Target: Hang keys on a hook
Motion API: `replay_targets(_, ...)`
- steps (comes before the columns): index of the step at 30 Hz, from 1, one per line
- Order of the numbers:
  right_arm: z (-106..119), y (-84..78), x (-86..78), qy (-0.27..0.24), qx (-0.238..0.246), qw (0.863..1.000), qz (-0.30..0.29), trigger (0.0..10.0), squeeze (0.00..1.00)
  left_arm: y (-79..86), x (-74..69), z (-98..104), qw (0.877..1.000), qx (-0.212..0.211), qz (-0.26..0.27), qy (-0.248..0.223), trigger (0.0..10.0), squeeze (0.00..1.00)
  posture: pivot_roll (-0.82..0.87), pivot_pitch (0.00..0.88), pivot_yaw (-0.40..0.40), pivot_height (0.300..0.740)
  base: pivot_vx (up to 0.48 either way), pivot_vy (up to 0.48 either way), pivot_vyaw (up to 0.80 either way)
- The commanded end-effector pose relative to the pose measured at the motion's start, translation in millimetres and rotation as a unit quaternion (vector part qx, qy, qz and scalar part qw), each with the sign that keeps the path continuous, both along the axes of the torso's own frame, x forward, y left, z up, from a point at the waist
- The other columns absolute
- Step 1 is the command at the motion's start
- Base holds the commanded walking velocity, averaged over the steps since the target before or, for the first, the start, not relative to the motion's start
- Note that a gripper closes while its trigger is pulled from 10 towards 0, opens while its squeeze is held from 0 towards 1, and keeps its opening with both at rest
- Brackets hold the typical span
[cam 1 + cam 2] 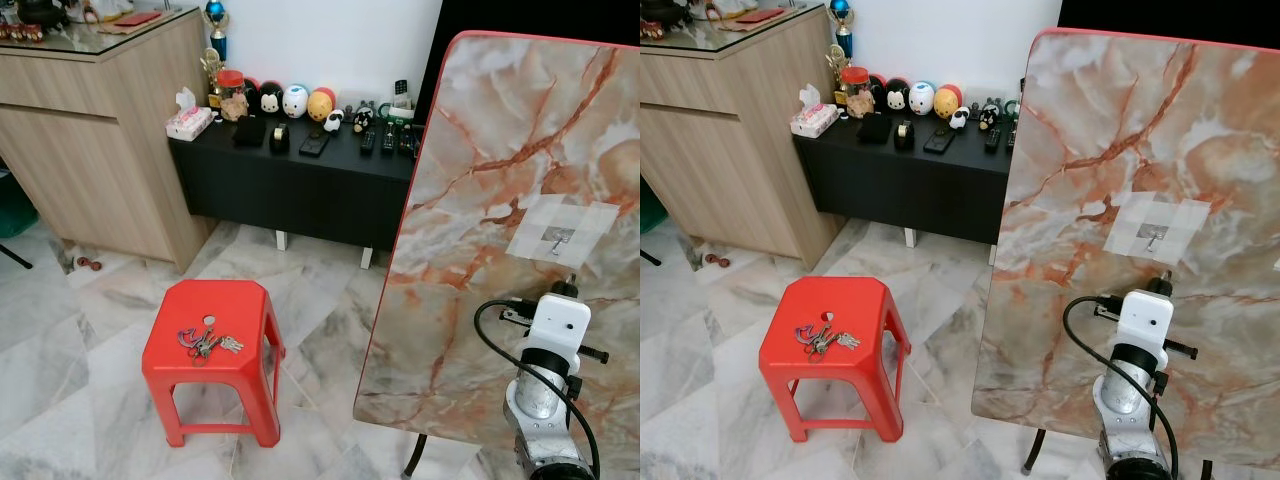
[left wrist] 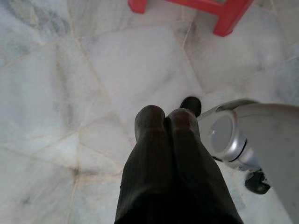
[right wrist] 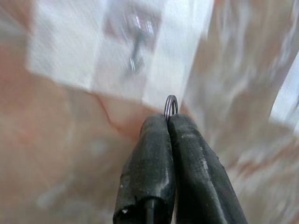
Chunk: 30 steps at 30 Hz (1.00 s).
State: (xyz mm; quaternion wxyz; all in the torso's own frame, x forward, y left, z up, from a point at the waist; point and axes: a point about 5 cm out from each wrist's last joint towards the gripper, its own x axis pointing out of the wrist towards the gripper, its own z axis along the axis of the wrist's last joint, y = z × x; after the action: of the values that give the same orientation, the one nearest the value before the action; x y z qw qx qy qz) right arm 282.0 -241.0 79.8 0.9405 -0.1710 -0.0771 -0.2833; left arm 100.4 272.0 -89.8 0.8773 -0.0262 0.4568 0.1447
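While the right arm (image 1: 550,400) reaches up in front of a marble-patterned board (image 1: 480,200), the right gripper (image 3: 167,122) holds its two black ribbed fingers (image 3: 149,158) pressed together on a thin metal ring (image 3: 171,105). That ring stands on edge, only its rounded upper half protruding beyond the fingertips, its long axis running along the fingers toward the board. A small metal hook (image 1: 558,238) is fixed to the board under a pale translucent patch of tape (image 1: 562,228); in the right wrist view the hook (image 3: 135,46) appears blurred, near the ring but apart from it. The board's face is glossy, veined in orange and grey with a red rim, and it stands tilted on dark legs.

A bunch of keys (image 1: 207,342) lies flat on the top of a red plastic stool (image 1: 215,350), its keys fanned toward the robot's right. The stool has a smooth moulded seat and four splayed legs, and stands on a floor (image 1: 80,340) of pale polished marble tiles.

Pointing down at the floor, the left gripper (image 2: 166,116) has its dark ribbed fingers closed against each other with nothing between them. A low black cabinet (image 1: 300,185) against the wall carries round toy figures (image 1: 295,100) and remote controls (image 1: 388,138), beside a wood-grain cupboard (image 1: 100,140)
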Motion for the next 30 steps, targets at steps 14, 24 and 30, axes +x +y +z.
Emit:
replay_targets(14, 22, 5.7, -1.1, -0.009, -0.091, 0.996, -0.007, 10.0, 0.00, -55.8, 37.9, -5, 0.999, -0.024, -0.027, -0.014, 10.0, 0.00, 0.20, 0.000, -0.075, 0.740, 0.000, 0.000, 0.00)
replay_targets(24, 24, 7.2, 4.7, 0.022, -0.129, 0.991, -0.003, 10.0, 0.00, -49.6, 43.0, -2, 0.999, -0.019, -0.023, -0.018, 10.0, 0.00, 0.20, 0.000, -0.077, 0.740, 0.000, 0.000, 0.00)
replay_targets(30, 24, 10.0, 4.9, 0.023, -0.139, 0.990, 0.000, 10.0, 0.00, -46.1, 43.7, -1, 0.999, -0.017, -0.021, -0.021, 10.0, 0.00, 0.20, 0.000, -0.076, 0.740, 0.000, 0.000, 0.00)
